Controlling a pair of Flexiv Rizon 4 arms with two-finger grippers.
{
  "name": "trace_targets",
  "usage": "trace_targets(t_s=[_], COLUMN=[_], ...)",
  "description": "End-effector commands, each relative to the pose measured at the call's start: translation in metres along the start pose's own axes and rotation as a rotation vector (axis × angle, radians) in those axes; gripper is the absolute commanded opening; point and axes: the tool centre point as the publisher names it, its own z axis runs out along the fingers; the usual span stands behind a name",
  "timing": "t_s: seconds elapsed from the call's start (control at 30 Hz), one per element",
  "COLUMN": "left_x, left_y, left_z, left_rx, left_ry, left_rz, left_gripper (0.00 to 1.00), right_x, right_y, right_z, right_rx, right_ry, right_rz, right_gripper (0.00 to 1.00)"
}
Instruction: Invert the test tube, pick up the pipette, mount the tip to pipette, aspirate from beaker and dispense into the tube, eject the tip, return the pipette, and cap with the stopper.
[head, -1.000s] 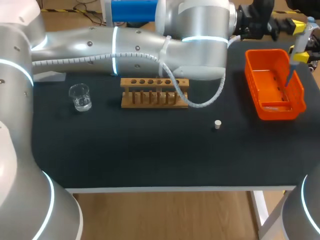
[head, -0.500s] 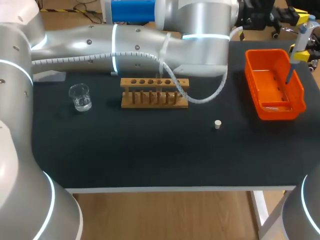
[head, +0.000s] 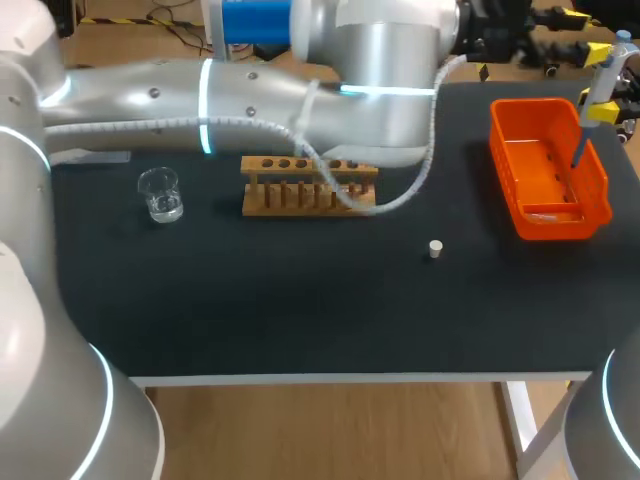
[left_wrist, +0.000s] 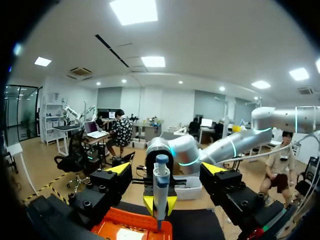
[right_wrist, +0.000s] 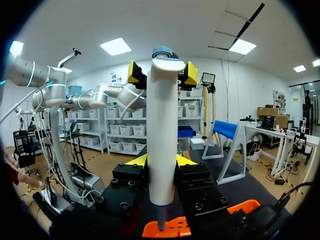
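Note:
My right gripper (head: 603, 85) (right_wrist: 160, 160) is shut on the white and blue pipette (head: 598, 85) (right_wrist: 162, 130) and holds it upright over the far right corner of the orange bin (head: 548, 170). My left arm reaches across the back of the table. Its gripper (head: 543, 25) (left_wrist: 166, 170) stands wide open, level with the pipette's (left_wrist: 161, 187) top and clear of it. The wooden rack (head: 310, 185), the glass beaker (head: 160, 193) and the small white stopper (head: 435, 249) stand on the black table. The left arm's cable partly hides the rack, and I cannot make out the test tube.
The orange bin (left_wrist: 132, 227) (right_wrist: 167, 227) sits at the table's right side with a pale item on its floor. My left arm's elbow and cable hang over the rack's back.
My left gripper has opened wide and drawn back from the pipette's top toward the far edge. The left arm swung slightly left. The right gripper and pipette have not moved.

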Motion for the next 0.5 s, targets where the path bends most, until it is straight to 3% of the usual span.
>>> trace_targets(t_s=[0.03, 0.5], left_x=[0.006, 0.024], left_y=[-0.001, 0.017], left_z=[-0.051, -0.124], left_rx=[-0.02, -0.023], left_ry=[0.041, -0.002], left_rz=[-0.005, -0.002], left_gripper=[1.0, 1.0], right_x=[0.0, 0.0], right_y=[0.001, 0.001], right_z=[-0.001, -0.001], right_rx=[0.003, 0.003], right_ry=[0.002, 0.002], right_rz=[0.0, 0.0], right_gripper=[0.0, 0.0])
